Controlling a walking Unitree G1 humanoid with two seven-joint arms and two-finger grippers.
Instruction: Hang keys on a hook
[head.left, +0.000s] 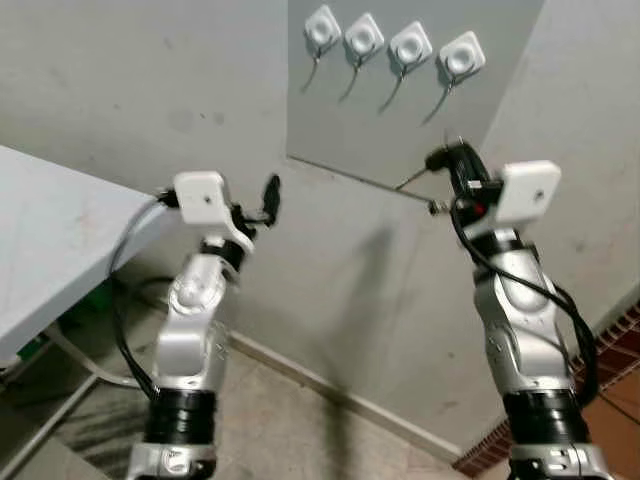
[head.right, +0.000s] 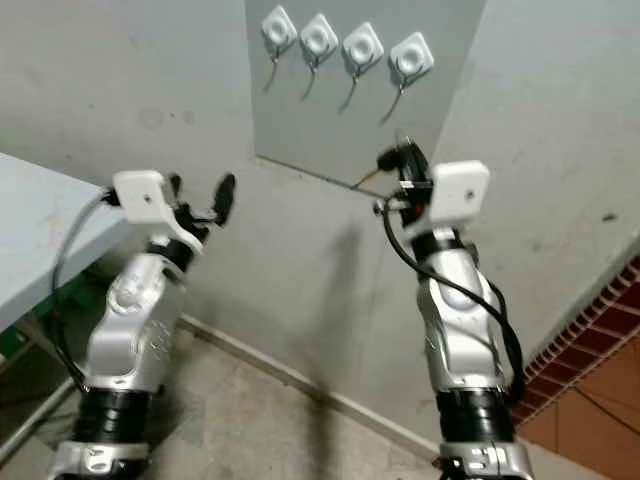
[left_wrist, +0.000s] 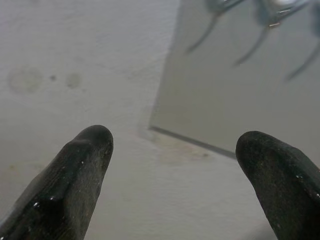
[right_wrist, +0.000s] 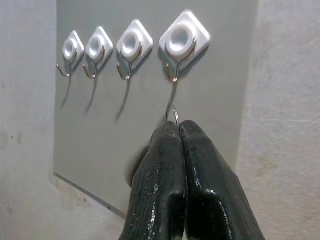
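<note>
Several white diamond-shaped hooks (right_wrist: 182, 37) sit in a row on a grey wall panel (head.left: 340, 130). My right gripper (right_wrist: 178, 131) is shut on a thin metal key ring (right_wrist: 172, 112), held just below the rightmost hook (head.left: 462, 55) and apart from its metal prong. In the eye views a key (head.left: 410, 180) hangs out to the left of the right gripper (head.left: 440, 158), below the hook row. My left gripper (left_wrist: 175, 150) is open with nothing between its fingers, raised toward the bare wall left of the panel (head.left: 268, 200).
A grey table (head.left: 50, 240) juts in from the left, with something green (head.left: 85, 305) under it. The wall meets the floor at a pale skirting (head.left: 330, 390). Red brick paving (head.left: 620, 350) lies at the lower right.
</note>
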